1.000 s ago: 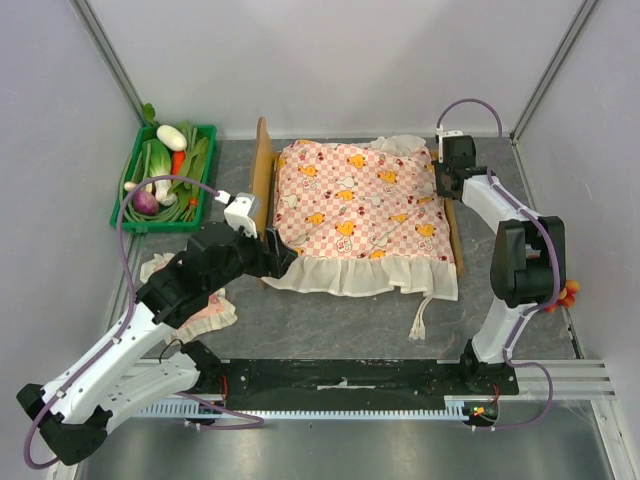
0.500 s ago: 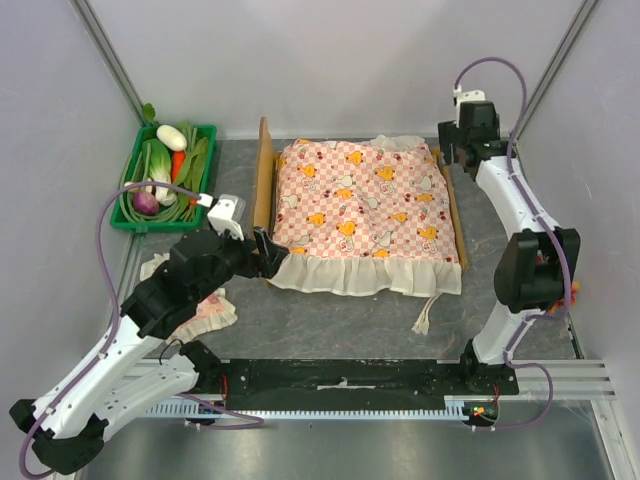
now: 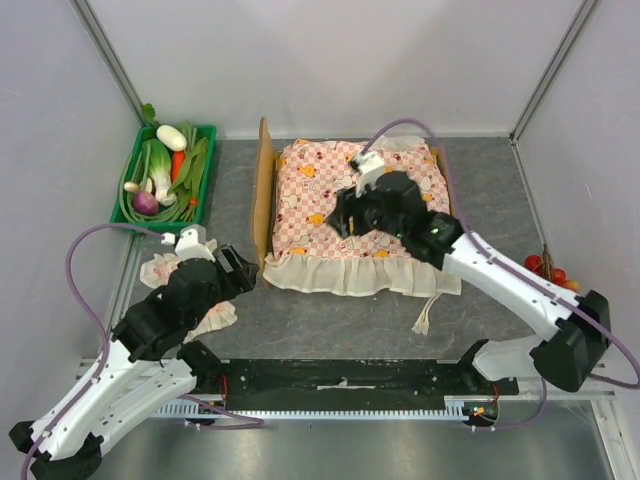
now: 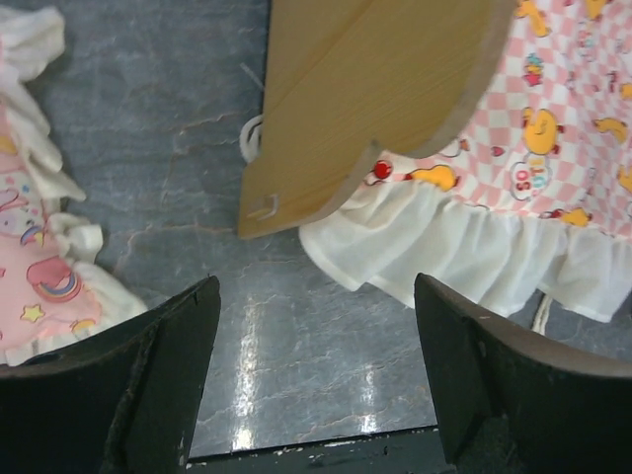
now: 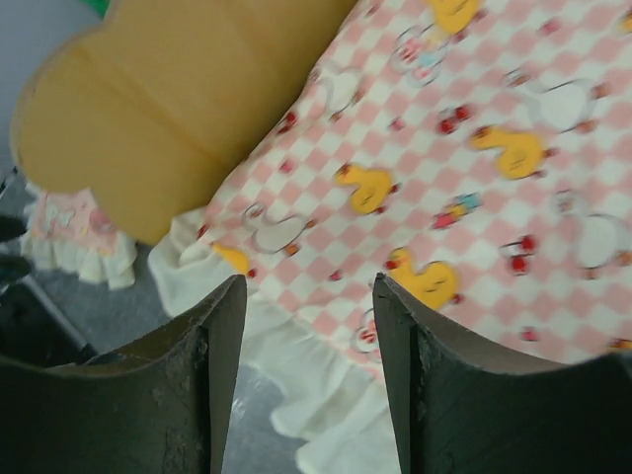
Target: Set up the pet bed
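Quick status from me. The pet bed (image 3: 263,185) sits toward the back of the table (image 3: 330,320), roughly in the middle, with its wooden headboard standing upright on my left side. The pink checked mattress (image 3: 310,200) lies over the frame, and its white frill spills past the near edge onto the tabletop. A tie string (image 3: 425,320) trails off by the near right corner.

My left pincer (image 4: 316,296) is spread wide with nothing in it. It's well above bare table just off the near corner of the headboard, not touching it. The little frilly pillow (image 3: 160,268) lies on the table right beside that arm, on its left, and from above it's partly hidden under the arm.

My right pincer (image 5: 308,296) is spread apart and empty too. It hangs above the mattress, over the duck prints on the headboard half, clear of the fabric as far as I can see.

There's a green crate (image 3: 210,160) of veggies in the back left corner, near the headboard.
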